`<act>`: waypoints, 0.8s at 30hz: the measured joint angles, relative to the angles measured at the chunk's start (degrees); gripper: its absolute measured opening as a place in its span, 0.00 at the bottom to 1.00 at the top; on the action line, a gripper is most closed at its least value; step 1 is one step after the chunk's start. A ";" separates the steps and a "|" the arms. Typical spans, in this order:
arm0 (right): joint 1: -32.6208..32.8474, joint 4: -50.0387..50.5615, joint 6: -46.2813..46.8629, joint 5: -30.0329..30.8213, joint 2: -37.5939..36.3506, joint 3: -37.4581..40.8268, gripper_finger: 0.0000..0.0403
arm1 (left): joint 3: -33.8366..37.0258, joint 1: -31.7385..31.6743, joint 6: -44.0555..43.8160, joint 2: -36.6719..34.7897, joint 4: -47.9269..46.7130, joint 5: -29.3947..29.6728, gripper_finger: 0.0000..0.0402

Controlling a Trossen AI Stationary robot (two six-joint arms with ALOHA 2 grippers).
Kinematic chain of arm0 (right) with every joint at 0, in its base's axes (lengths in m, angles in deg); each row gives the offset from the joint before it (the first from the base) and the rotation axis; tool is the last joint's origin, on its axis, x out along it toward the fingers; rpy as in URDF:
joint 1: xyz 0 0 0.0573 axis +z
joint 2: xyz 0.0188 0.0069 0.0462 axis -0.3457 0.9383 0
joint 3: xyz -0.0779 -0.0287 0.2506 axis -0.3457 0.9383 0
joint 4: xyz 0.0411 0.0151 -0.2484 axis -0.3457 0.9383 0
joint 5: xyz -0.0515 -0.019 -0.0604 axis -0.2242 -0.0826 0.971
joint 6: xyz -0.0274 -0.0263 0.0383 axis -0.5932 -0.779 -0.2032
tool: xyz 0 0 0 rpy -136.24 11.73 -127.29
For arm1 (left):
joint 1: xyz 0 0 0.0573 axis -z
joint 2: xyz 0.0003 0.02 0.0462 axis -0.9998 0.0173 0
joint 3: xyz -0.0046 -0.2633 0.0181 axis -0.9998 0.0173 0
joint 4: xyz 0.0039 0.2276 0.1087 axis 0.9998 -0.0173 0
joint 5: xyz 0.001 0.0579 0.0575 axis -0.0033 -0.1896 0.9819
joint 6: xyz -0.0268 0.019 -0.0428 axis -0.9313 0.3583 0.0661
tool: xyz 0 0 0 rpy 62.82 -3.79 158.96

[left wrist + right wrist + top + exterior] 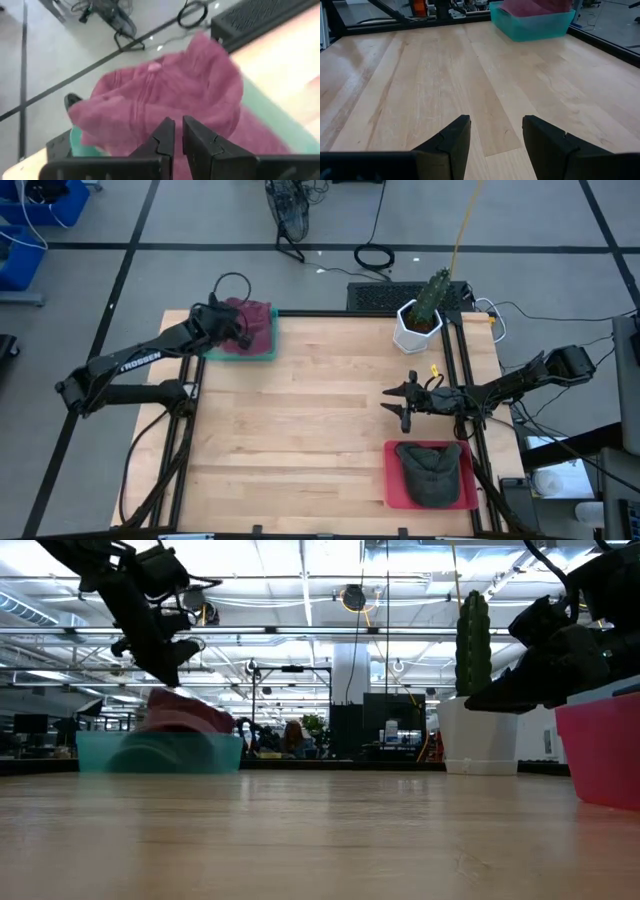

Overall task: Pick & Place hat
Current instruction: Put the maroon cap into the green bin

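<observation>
Left gripper (243, 332) over the pink hat (258, 320) — jaws nearly together, gripping nothing.
The hat lies in the teal bin (262, 353) at the table's (300, 420) far left corner; the right gripper (398, 402) hangs mid-table, jaws apart — a green hat (432, 470) sits in the red bin (395, 480).

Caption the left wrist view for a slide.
Left end effector, nearly shut, poised above the pink hat in its teal bin.

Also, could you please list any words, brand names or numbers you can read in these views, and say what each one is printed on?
"TROSSEN": white lettering on the left arm, seen from above.
No other readable text: nothing legible on the teal tray, the red tray, the hats or the white planter.
</observation>
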 joint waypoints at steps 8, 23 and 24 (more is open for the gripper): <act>0.00 -0.40 0.01 0.00 0.00 0.00 0.41 | -0.08 0.34 0.09 4.16 -1.68 -2.13 0.10; 0.00 -0.36 -0.19 0.00 0.00 0.00 0.41 | -0.23 4.88 7.64 18.52 8.21 -6.02 0.10; 0.00 -0.38 -0.15 0.00 0.00 0.00 0.41 | -0.25 4.60 7.77 19.56 6.54 -3.77 0.10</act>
